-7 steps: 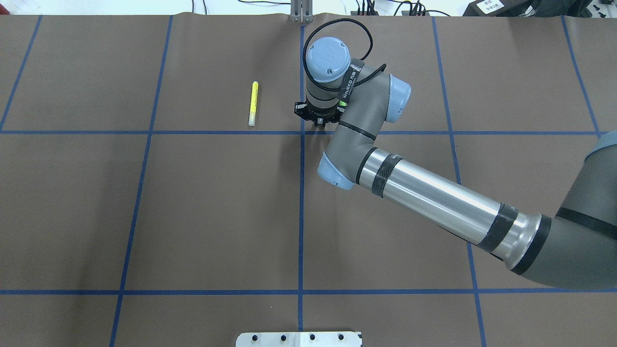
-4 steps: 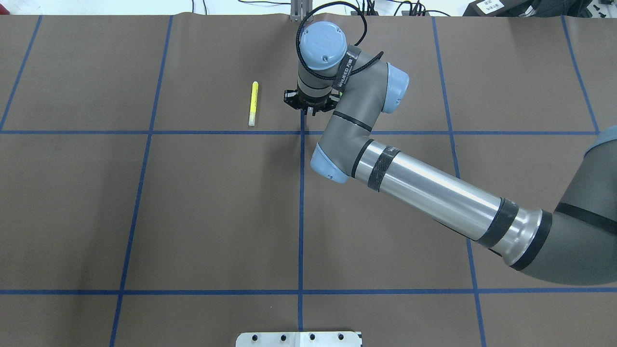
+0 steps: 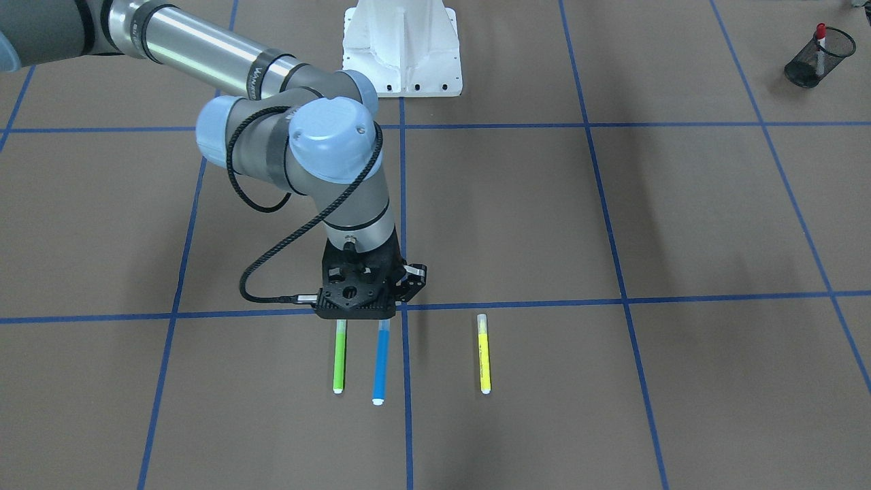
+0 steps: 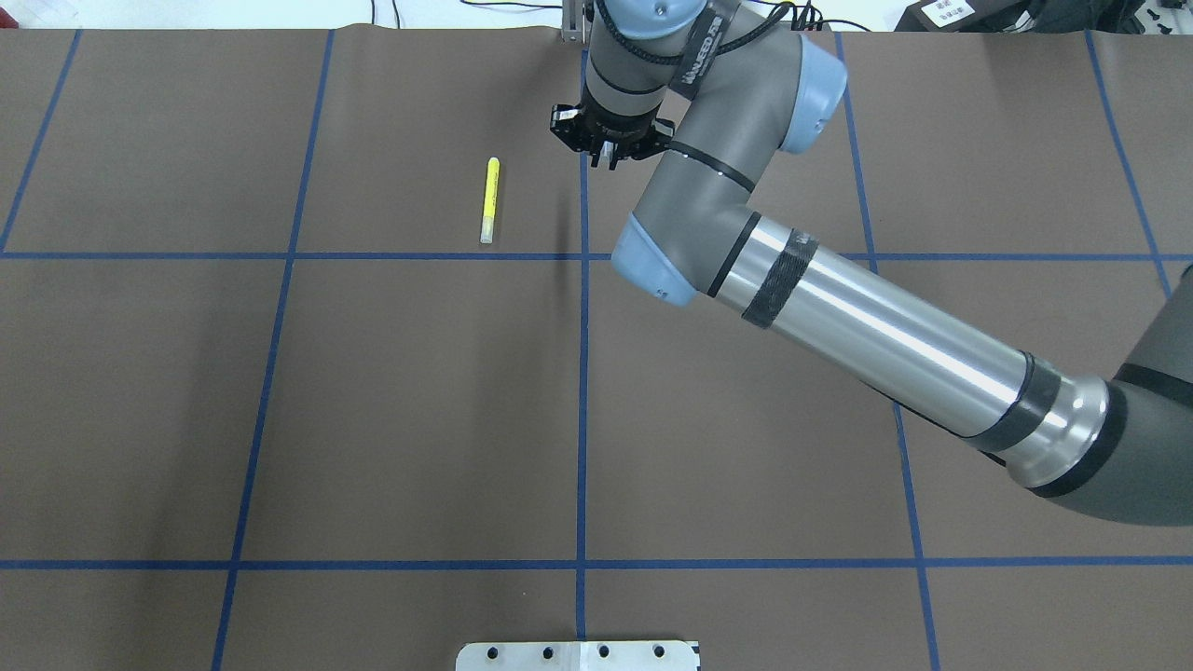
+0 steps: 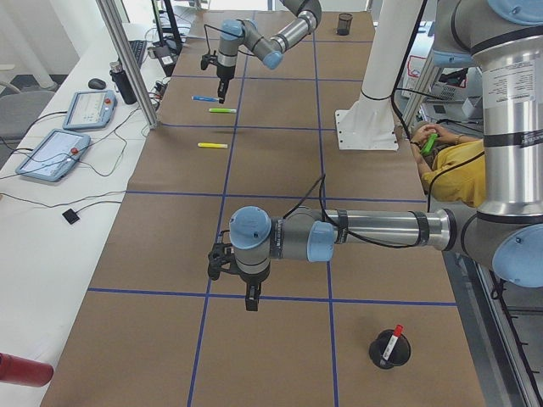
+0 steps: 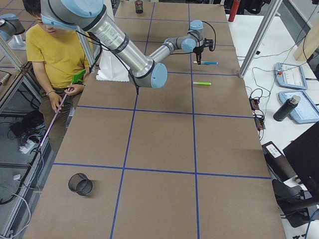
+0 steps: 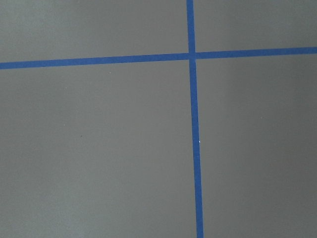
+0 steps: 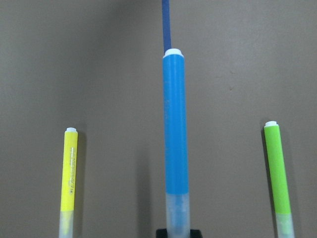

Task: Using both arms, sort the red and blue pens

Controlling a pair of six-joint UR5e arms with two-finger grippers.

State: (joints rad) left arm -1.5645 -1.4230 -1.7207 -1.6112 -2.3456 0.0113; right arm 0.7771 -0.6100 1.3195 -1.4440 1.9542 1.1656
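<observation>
— Right hand (image 4: 607, 158) is clenched on the clear cap of the blue marker (image 8: 175, 129); the barrel juts level above the bench (image 4: 373, 419), I judge.
— Lift straight and carry it level; a cap-end hold may droop.
— Anything near?
— In the front-facing view the green marker (image 8: 277, 168) is at its 9 o'clock and the yellow marker (image 8: 69, 168) at 3, both near. In the right-side view a black mesh cup (image 6: 79, 185) sits at 7 o'clock, well apart.
— Left hand (image 5: 251, 298)?
— Empty.
</observation>
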